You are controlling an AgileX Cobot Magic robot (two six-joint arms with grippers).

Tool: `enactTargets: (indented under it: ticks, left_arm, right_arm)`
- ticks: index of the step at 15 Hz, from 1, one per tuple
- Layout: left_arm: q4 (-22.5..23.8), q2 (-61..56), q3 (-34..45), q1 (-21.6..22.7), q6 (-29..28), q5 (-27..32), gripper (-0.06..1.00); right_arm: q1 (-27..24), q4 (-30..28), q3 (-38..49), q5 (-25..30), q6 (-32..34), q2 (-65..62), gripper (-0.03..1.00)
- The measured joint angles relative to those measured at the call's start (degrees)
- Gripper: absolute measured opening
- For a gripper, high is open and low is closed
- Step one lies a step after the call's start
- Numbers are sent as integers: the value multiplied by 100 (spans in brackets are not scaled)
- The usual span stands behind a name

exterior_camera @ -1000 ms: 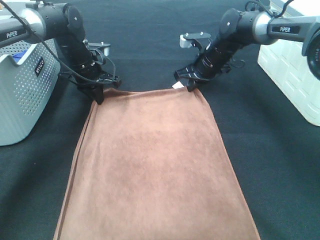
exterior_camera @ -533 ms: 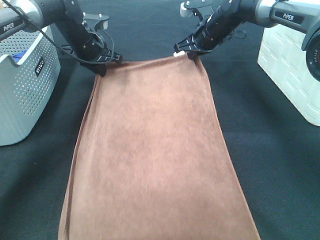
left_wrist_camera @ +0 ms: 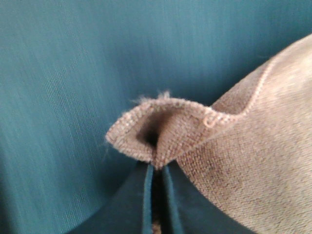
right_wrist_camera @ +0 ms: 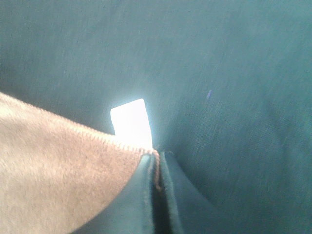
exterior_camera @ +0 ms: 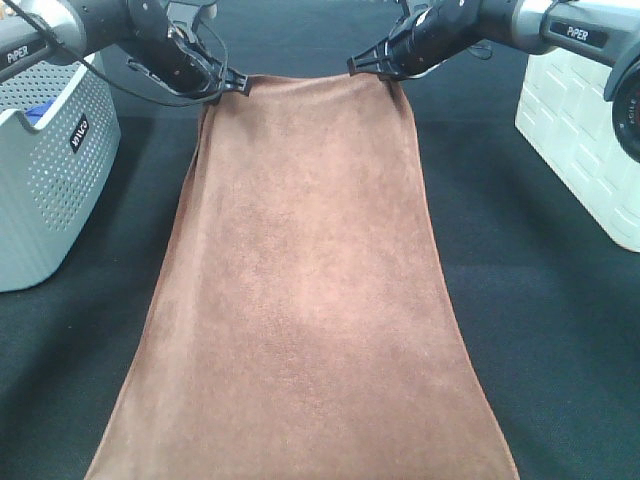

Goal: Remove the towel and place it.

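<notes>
Change: since a second ago we have drawn both arms toward the far edge of the surface, and the towel has followed, stretching longer and flatter.
Towel: a large brown terry towel lies spread down the middle of the dark surface, its far short edge lifted between our two arms, its near end running out of view.
Left gripper: our fingers are closed on the towel's far left corner; the wrist view shows the hem bunched into a small fold just above the pinch.
Right gripper: our fingers are closed on the far right corner, right beside the white tag.
Surroundings: a grey basket stands to the left, a white bin to the right, both clear of the towel.
Risk: both grips look thin, taking only the hem; we judge that a hard or uneven pull could slip a corner free and let the towel skew or drop.
</notes>
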Motion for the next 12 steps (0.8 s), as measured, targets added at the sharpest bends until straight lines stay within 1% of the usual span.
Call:
enactTargets:
  ticks: [3,8,12]
  left_arm:
    - [17,52,0,0,0,-401,1]
    - [143,57,0,0,6,-894,1]
    - [160,103,0,0,6,-1020,1]
  right_arm:
    - [0,23,0,-258,0,6,1]
    - [0,23,-6,-607,0,80,1]
    - [0,23,-6,-688,0,92,1]
